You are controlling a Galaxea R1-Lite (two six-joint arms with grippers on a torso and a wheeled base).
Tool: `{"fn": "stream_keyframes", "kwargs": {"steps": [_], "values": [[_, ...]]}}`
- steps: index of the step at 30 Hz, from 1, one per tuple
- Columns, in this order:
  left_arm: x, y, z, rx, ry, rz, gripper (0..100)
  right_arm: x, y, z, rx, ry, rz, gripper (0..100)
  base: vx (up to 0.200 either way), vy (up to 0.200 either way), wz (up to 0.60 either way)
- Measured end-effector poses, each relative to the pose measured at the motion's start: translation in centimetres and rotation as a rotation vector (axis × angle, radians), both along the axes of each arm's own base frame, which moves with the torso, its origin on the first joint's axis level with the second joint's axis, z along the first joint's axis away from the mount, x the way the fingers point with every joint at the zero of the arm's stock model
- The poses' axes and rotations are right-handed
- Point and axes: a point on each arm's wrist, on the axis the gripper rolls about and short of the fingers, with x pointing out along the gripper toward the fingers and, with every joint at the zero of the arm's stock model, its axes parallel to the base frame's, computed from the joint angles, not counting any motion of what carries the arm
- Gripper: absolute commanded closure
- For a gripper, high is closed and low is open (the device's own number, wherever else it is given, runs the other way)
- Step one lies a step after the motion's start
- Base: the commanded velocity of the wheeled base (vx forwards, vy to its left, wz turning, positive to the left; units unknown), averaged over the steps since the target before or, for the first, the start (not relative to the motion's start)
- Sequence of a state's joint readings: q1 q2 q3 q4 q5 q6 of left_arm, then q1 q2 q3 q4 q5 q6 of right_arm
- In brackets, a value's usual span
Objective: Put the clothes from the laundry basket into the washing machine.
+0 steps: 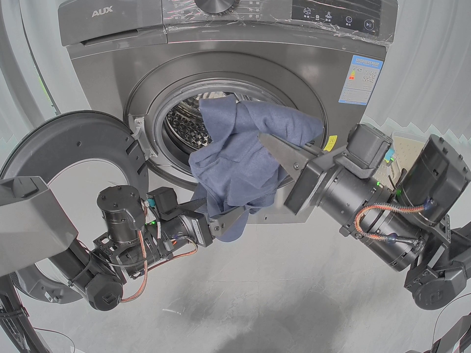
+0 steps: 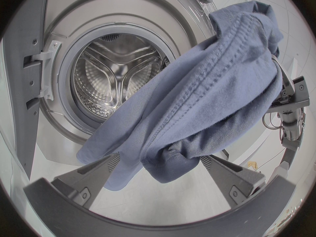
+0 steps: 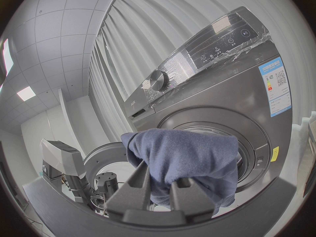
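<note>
A dark blue garment (image 1: 240,148) hangs in front of the washing machine's (image 1: 113,69) round opening, its upper part just at the steel drum (image 1: 189,123). My right gripper (image 1: 267,140) is shut on the garment's top right, pinching the cloth (image 3: 184,155) between its fingers (image 3: 138,185). My left gripper (image 1: 230,219) sits under the garment's lower edge, open. In the left wrist view its fingers (image 2: 98,171) stand wide apart with the hanging cloth (image 2: 204,92) drooping between them. The drum (image 2: 112,73) shows bare steel behind it.
The machine's door (image 1: 73,138) is swung fully open to the left, just above my left arm. A white laundry basket (image 1: 407,148) stands to the right of the machine, behind my right arm. Bare grey floor (image 1: 274,280) lies in front.
</note>
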State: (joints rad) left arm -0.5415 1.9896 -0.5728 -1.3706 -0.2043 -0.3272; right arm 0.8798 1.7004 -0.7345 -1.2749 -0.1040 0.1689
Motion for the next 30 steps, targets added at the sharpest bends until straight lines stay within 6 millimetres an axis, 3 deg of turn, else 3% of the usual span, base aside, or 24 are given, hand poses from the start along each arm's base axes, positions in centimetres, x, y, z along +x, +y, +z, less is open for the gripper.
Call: {"fn": "stream_keyframes", "kwargs": {"steps": [15,30], "values": [[-2.7,0.8,0.1,-0.019,-0.030,-0.037,0,0.3,-0.3,-0.2,-0.005,0.005,-0.018,100,0.000,0.000,0.00],[-1.1,-0.8,-0.5,-0.042,-0.032,-0.036,0,0.3,-0.2,0.0,0.002,-0.001,-0.013,100,0.000,0.000,0.00]]}}
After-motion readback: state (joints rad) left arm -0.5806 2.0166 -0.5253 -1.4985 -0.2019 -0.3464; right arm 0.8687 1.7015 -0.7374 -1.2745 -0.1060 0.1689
